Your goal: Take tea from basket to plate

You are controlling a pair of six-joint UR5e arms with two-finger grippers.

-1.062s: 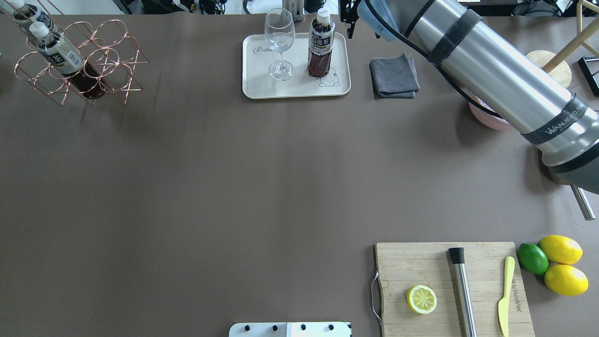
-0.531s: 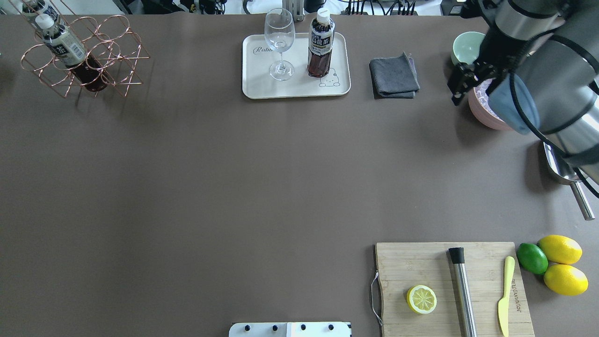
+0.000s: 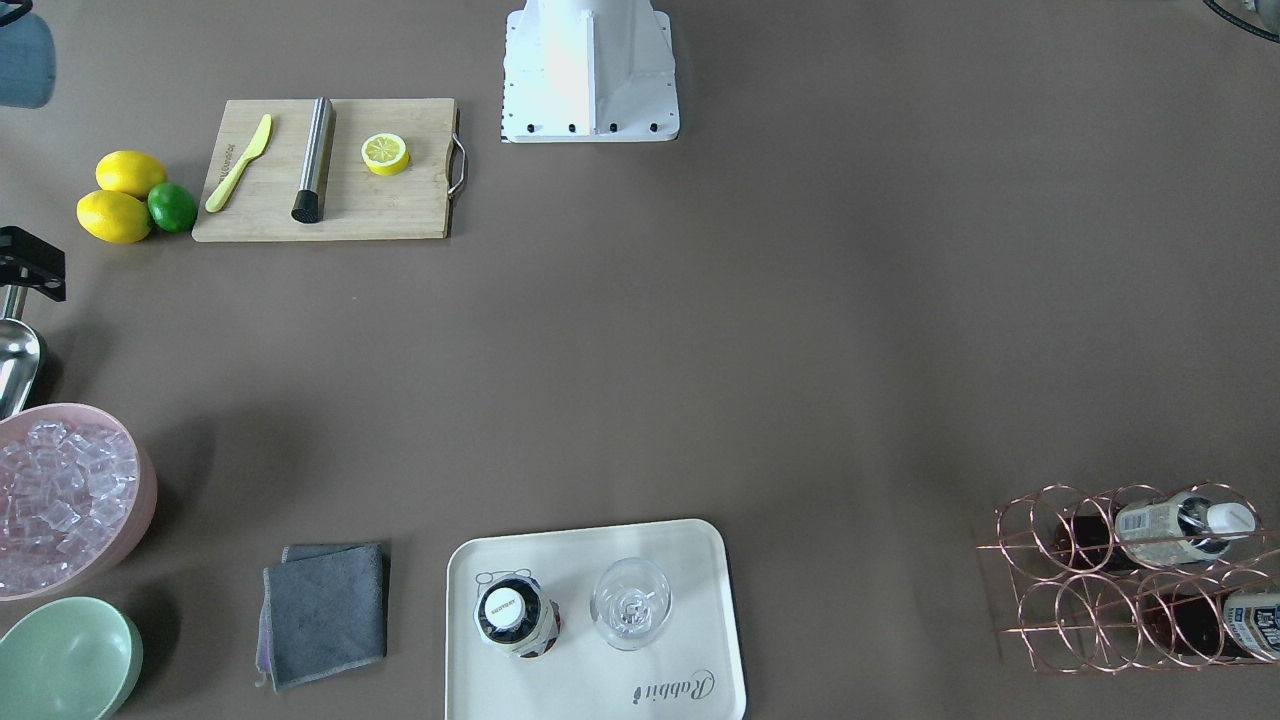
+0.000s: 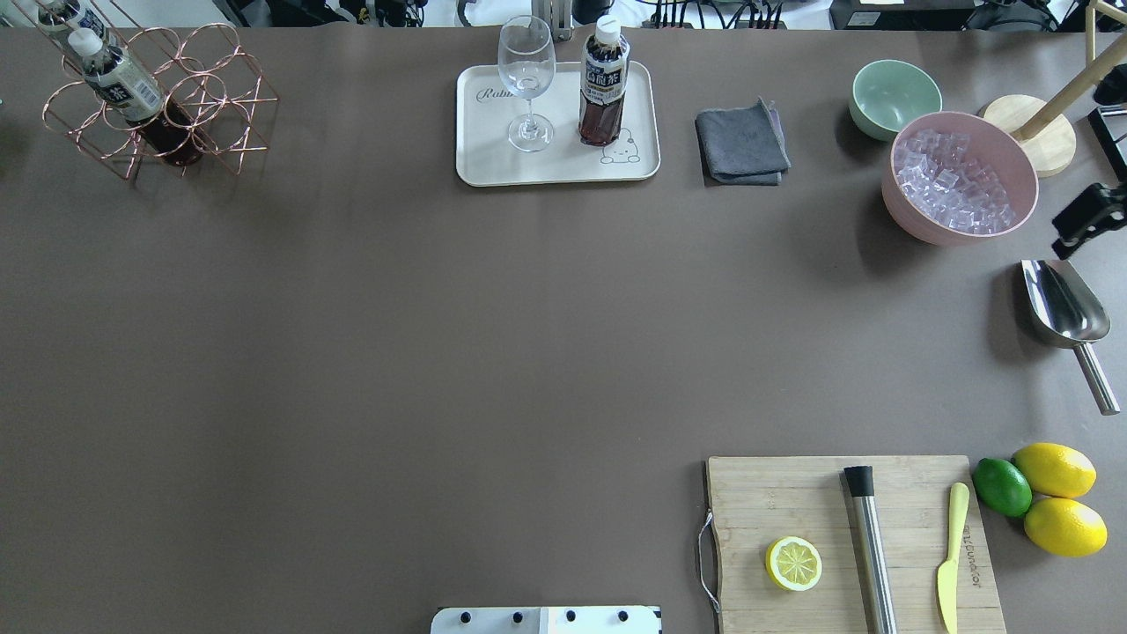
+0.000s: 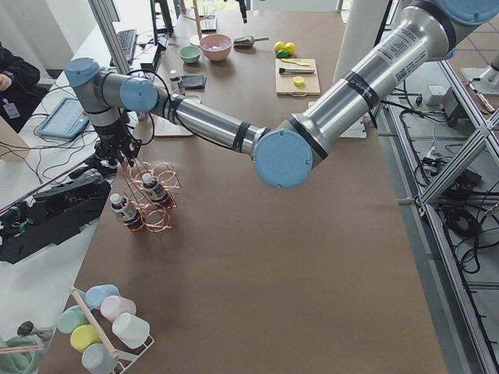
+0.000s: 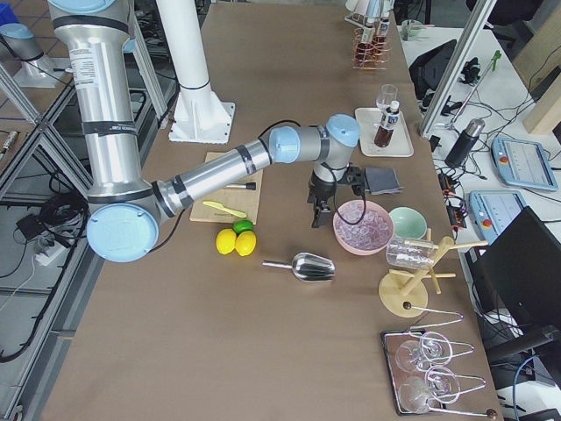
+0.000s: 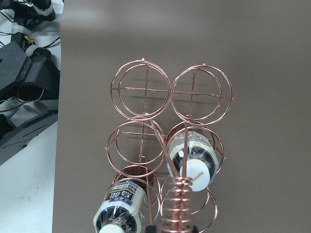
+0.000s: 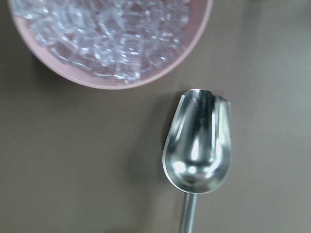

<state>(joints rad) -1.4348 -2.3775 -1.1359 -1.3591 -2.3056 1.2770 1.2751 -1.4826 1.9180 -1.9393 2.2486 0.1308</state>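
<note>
One tea bottle stands upright on the cream plate beside a wine glass; it also shows in the front-facing view. Two more tea bottles sit in the copper basket at the far left. My left gripper is above the basket. In the left wrist view the handle's coil top runs into its dark fingertips at the bottom edge. My right gripper is at the right edge, over the scoop. I cannot tell whether it is open.
A pink bowl of ice, a green bowl and a wooden stand are at the far right. A grey cloth lies right of the plate. A cutting board with half lemon, muddler and knife is near right, with lemons and a lime.
My right arm has swung away from the plate and bowls to the table's right edge, uncovering both bowls. The basket has shifted slightly towards the far edge.
</note>
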